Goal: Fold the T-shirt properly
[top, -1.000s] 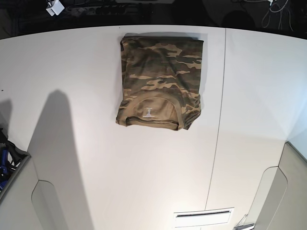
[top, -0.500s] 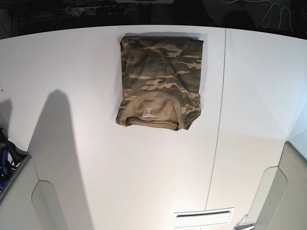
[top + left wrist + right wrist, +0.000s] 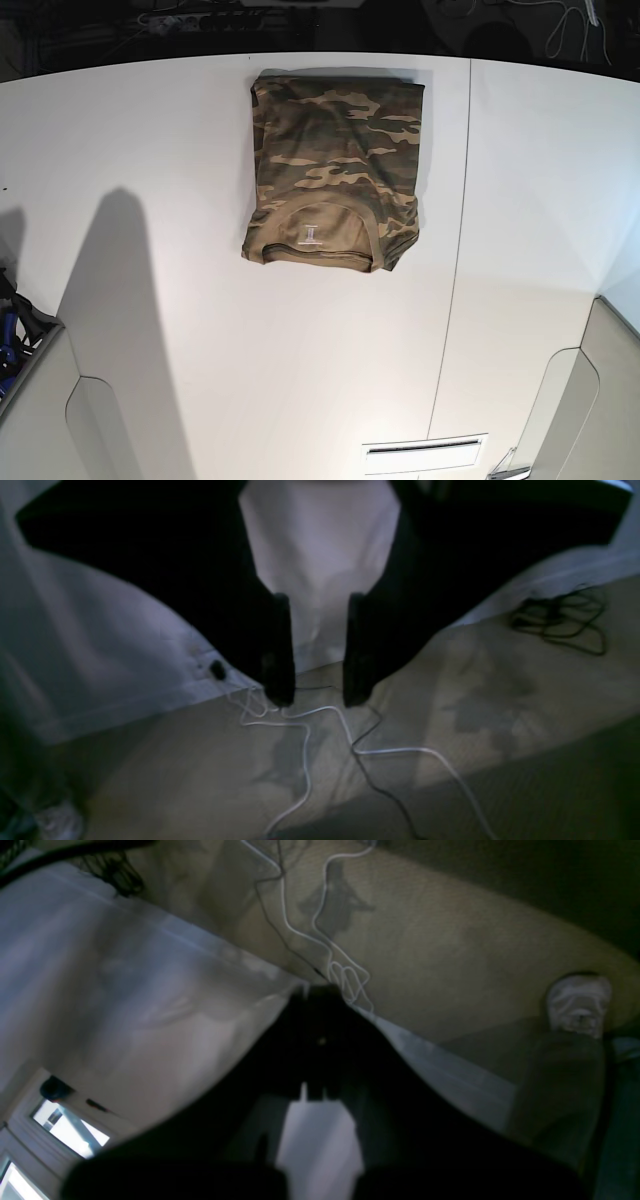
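brown, tan and dark-green camo cloth t-shirt (image 3: 335, 168) lies folded in a neat rectangle on white table (image 3: 200, 330), near far edge, collar twd camera; left gripper (image 3: 318, 697) part open w/ nothing btwn, right gripper (image 3: 320, 990) closed, empty, both off table over carpet

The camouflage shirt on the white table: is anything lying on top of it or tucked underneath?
Nothing lies on top of the T-shirt; its tan collar and small white label face up. It rests folded on the table. Whatever lies between or beneath its layers is covered.

The white object at the far table edge has left view.
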